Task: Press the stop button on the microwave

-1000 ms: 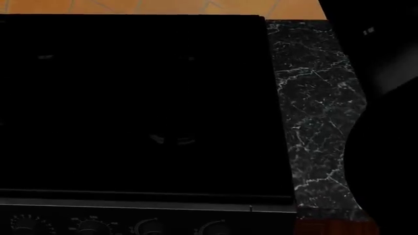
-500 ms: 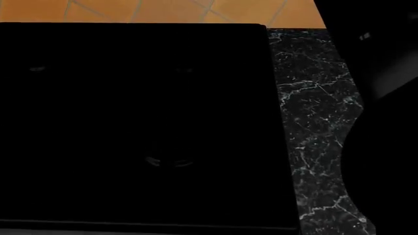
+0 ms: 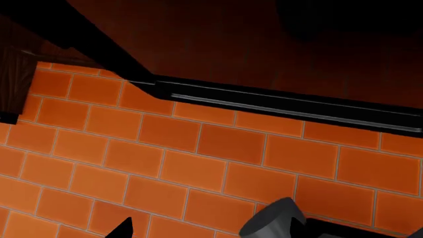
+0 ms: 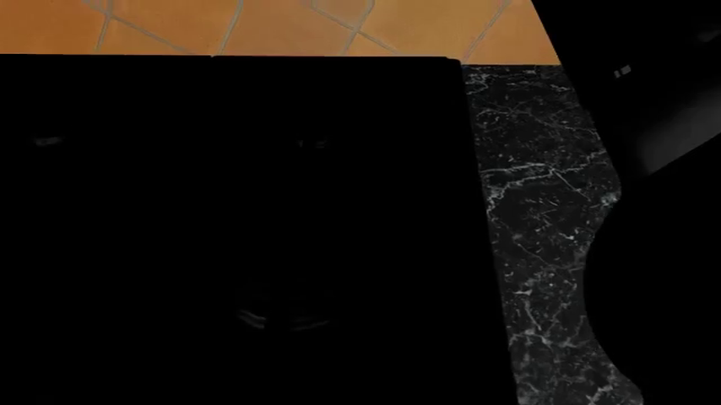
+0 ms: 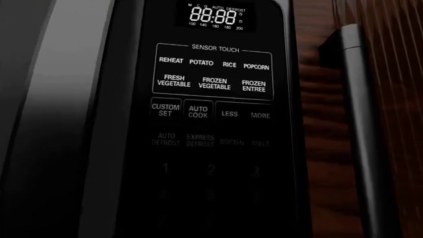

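Presently, my right wrist view faces the microwave control panel point(image 5: 211, 114) squarely, its long axis running upright, display point(image 5: 215, 16) at the top. No stop button is legible; the lower rows fade into shadow, so I judge the press needs a slow descent toward them. Neither end effector's opening can be told.
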Controlling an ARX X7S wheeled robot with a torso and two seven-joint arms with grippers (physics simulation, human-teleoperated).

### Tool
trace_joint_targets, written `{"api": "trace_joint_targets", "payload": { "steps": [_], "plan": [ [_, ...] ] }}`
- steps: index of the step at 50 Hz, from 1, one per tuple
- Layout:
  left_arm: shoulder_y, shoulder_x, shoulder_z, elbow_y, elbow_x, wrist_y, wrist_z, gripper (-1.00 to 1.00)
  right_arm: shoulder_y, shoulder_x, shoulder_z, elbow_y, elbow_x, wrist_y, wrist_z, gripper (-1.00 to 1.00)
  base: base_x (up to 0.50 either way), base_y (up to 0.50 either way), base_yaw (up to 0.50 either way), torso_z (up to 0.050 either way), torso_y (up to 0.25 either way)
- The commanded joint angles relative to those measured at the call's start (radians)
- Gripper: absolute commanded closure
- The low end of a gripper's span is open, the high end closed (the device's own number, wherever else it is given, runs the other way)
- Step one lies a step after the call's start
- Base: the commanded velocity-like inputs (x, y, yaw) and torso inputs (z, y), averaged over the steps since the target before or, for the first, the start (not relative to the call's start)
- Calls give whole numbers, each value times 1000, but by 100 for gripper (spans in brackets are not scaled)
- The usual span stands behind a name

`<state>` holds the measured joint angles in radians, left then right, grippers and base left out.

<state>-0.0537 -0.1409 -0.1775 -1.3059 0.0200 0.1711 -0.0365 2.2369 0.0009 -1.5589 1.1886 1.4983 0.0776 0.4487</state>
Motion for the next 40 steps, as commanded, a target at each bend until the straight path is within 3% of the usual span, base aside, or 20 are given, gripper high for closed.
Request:
{"api": "trace_joint_targets", "payload": {
  "steps": [1, 17, 22, 29, 40],
  "plan": [
    [1, 0, 0, -3, 0, 0, 0, -100, 8, -1, 5, 3, -12, -22, 1, -100, 0, 0, 0, 47, 146],
    [1, 0, 0, -3, 0, 0, 0, -100, 48, -1, 6, 0, -11, -37, 14, -100, 0, 0, 0, 47, 148],
    [1, 0, 0, -3, 0, 0, 0, -100, 35, -1, 5, 0, -24, -72, 14, -100, 438, 0, 0, 46, 148],
    [1, 0, 0, -3, 0, 0, 0, -100, 30, -1, 2, -4, -30, -54, 18, -100, 0, 0, 0, 47, 145],
    [1, 0, 0, -3, 0, 0, 0, -100, 42, -1, 19, 1, 0, -28, 14, -100, 0, 0, 0, 2, 2]
  ]
}}
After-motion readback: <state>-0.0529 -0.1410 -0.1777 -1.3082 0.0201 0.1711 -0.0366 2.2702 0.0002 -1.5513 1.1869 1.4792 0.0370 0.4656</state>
